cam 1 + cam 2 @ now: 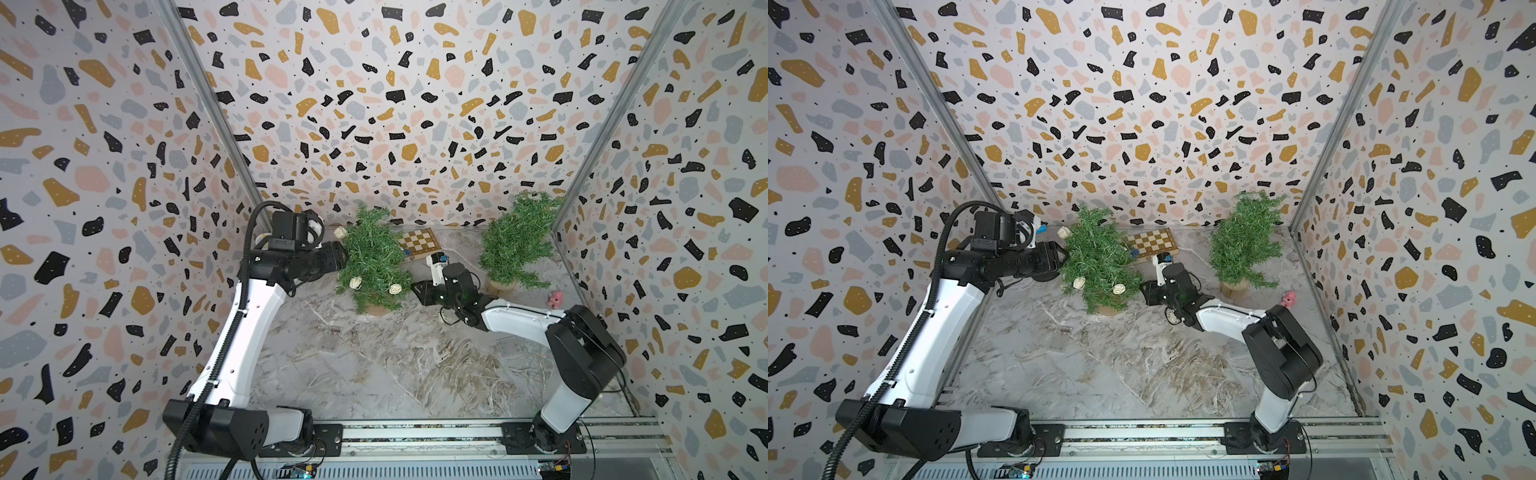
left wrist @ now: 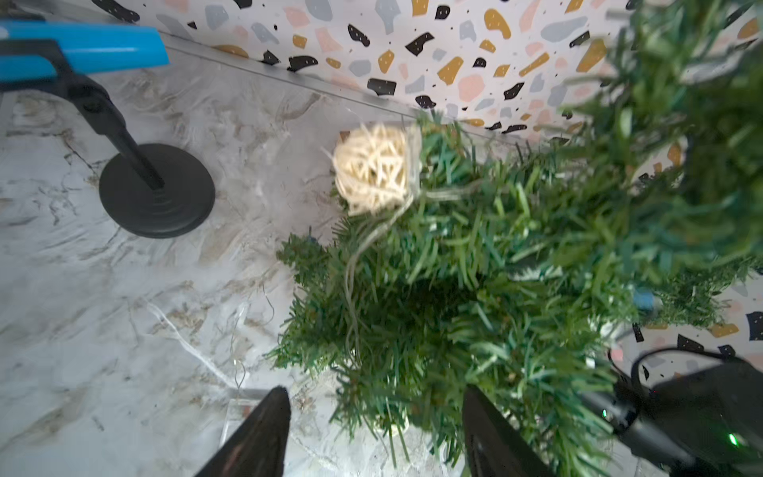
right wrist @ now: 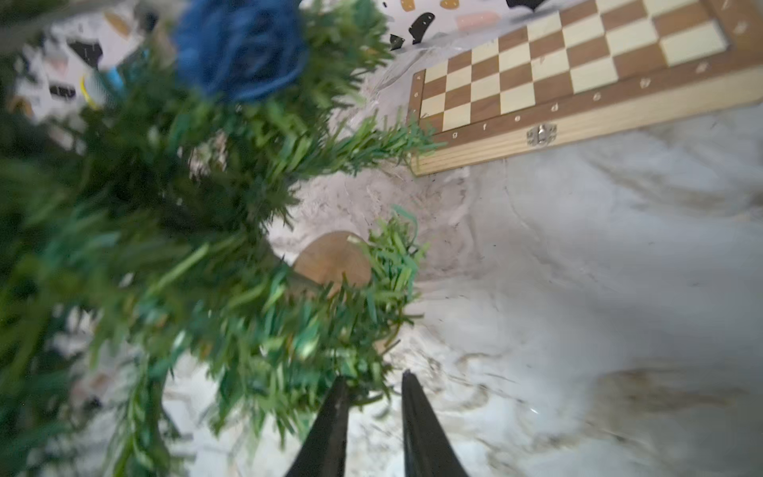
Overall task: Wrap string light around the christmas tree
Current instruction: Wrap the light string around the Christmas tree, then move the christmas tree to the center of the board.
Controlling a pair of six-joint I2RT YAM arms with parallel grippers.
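table [image 1: 374, 374]: loose tail of wire [image 2: 186, 342] lies on it beside the tree. Slack there can snag a finger or drag under the trunk.
right gripper [image 3: 373, 376]: low at the tree's right skirt. Jaws narrow with a gap, and a branch tip sits just beside one finger. Can't tell if the thin wire is in between. Risk: it pinches needles instead of wire, and any pull hauls the tree.
left gripper [image 2: 373, 392]: opposite side, jaws wide, holding nothing, branches between the fingers. Risk: closing here grabs foliage.
tree [image 1: 372, 257]: leans a little in both top views and sits on a small wooden base [image 3: 330, 260]. My guess is it's light and tips if both arms tug across it.
string light [image 2: 371, 169]: already draped on the tree, one wicker ball up by the left gripper and two more balls [image 1: 355, 283] low at the front. Looks only hooked on needles, so a sideways tug likely slides loops off.
chessboard [image 1: 417, 241]: just behind the tree, so a toppled tree lands on it.
second tree [image 1: 515, 241]: far right corner, bare, well apart, not in play.
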